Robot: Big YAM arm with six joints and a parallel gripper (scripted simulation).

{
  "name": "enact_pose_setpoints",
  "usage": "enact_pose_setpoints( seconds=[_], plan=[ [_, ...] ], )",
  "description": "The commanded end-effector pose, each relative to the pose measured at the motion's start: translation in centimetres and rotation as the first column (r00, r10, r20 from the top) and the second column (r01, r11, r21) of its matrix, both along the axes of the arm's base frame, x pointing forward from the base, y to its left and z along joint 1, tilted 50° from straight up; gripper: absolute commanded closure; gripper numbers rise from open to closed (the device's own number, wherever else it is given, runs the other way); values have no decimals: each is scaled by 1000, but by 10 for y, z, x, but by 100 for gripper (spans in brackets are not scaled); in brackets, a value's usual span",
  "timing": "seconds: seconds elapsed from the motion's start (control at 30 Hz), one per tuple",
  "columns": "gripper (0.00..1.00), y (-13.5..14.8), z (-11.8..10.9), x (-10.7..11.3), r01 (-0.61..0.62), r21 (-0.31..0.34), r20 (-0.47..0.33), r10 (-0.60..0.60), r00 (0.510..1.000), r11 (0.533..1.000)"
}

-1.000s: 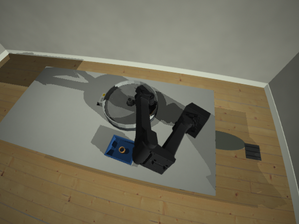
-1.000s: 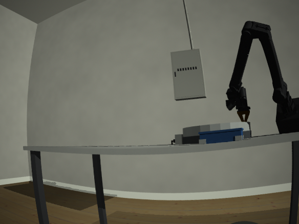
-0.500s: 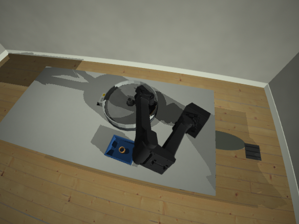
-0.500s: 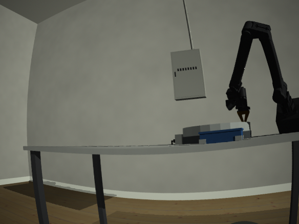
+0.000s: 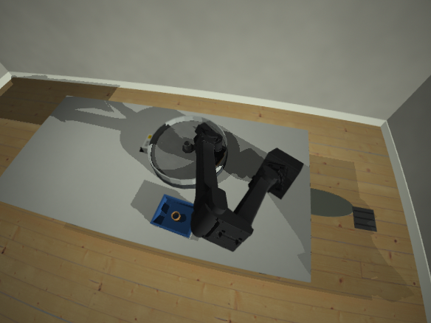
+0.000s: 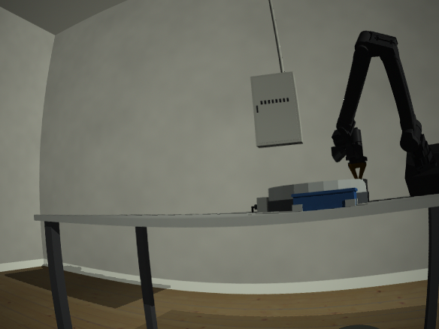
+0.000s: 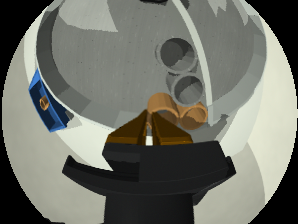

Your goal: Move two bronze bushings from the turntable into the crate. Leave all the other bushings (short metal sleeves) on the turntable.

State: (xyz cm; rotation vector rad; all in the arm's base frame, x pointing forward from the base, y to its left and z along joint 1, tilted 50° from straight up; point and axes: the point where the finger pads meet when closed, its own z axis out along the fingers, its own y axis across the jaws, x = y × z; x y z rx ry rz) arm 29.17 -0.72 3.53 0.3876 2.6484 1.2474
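The round grey turntable (image 5: 186,151) stands at the back of the table, and the blue crate (image 5: 175,217) in front of it holds one bronze bushing (image 5: 174,214). In the wrist view my gripper (image 7: 149,113) is at the turntable's near rim with its fingers almost together, shut on the wall of a second bronze bushing (image 7: 178,112). The bushing sits low on the disc. Two grey bushings (image 7: 176,52) (image 7: 189,86) stand just beyond it. In the side view the fingertips (image 6: 357,173) are just above the turntable (image 6: 316,186), behind the crate (image 6: 323,198).
The crate also shows at the left in the wrist view (image 7: 45,103). The arm's base (image 5: 280,173) stands to the right of the turntable. A grey box (image 6: 277,109) hangs on the wall.
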Motion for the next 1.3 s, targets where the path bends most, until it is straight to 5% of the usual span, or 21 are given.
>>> enact_pose_setpoints(
  seconds=[0.0,0.77,1.27],
  plan=[
    [100,4,-5,1,-19,-12,-12,19,1000,1000],
    [100,4,-4,1,-21,-12,-11,21,1000,1000],
    [100,-41,33,0,3,-38,30,-2,1000,999]
  ],
)
